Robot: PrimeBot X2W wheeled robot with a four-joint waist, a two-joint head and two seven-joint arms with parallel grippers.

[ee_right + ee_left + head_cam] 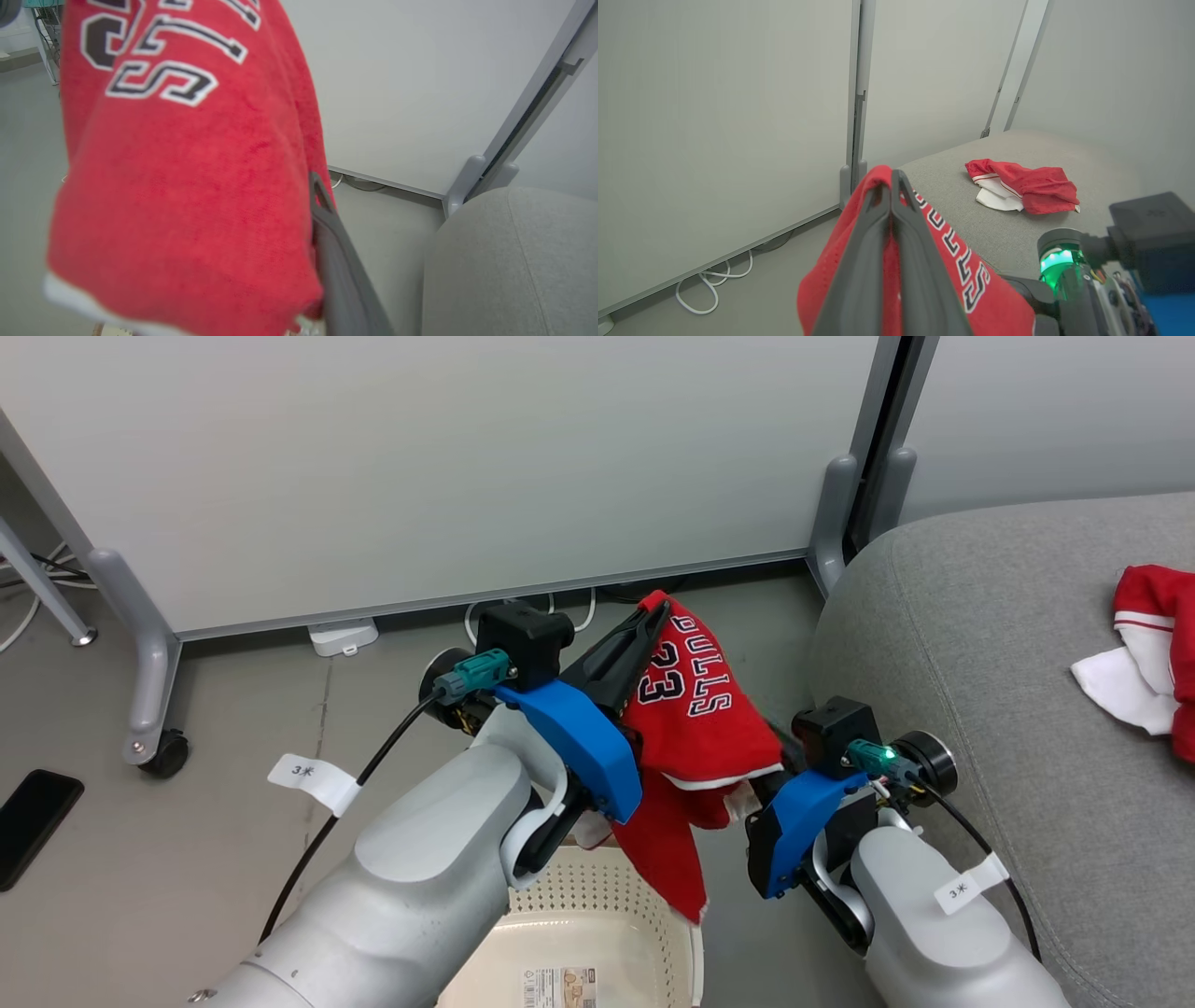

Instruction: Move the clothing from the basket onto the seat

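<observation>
The jersey (695, 709), red with "BULLS 23" printed on it, hangs in the air just above the basket (597, 896), and its lowest corner dangles over the basket's far rim. The left gripper (656, 609) is raised above the basket. Its two dark fingers are pressed together, pinching a fold of the jersey at their tips, and the cloth drapes down from there on both sides. The right gripper (322, 196) is also above the basket, on its right side, tucked under the jersey's white-trimmed hem. One of its dark fingers shows beside the cloth and the other is covered; its jaws are nearly shut, with the cloth between them. The basket is cream with a perforated wall and stands on the floor (233, 709) with a label lying in its bottom. Just to the right of the basket is the grey seat (980, 644). A second red garment (1153, 644) lies crumpled on the seat, well apart from the basket, with its white lining showing. Beyond the basket stands a pale panel (420, 457) on grey legs, one of which has a black wheel (168, 753). A white cable (710, 284) lies looped on the floor under the panel. Well to the left of the basket, a flat dark phone (33, 821) lies on the floor.
</observation>
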